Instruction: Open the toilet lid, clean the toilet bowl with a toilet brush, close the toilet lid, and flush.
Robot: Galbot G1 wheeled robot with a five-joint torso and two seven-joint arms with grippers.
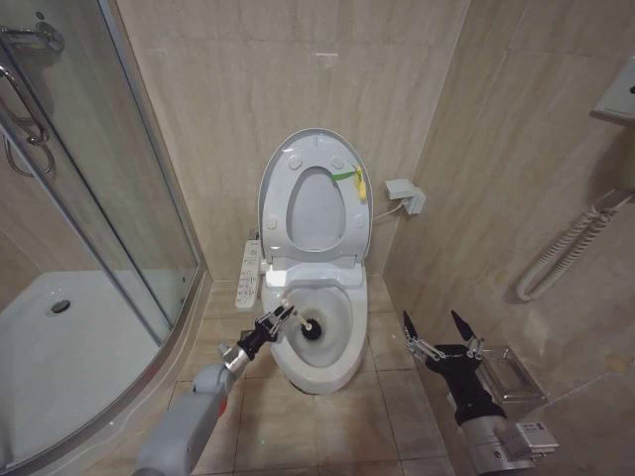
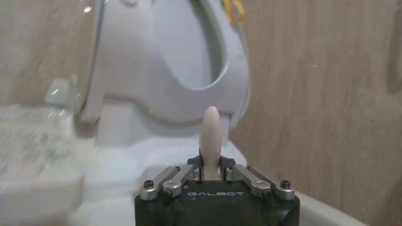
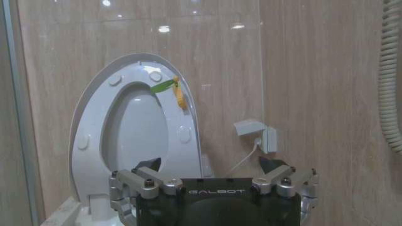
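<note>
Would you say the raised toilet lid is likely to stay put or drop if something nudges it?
The toilet lid stands nearly upright against the wall, so it probably stays put under a light nudge. Its glossy plastic looks slippery and thin, so likely light. Pushed forward, it might swing down onto the toilet bowl, where the left gripper holds the toilet brush.

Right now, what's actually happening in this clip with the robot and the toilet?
The robot is partway through cleaning. The toilet lid stands raised against the wall. The left gripper is shut on the toilet brush, whose dark head is down inside the toilet bowl. The right gripper hangs open and idle beside the bowl, on the robot's right, holding nothing.
</note>
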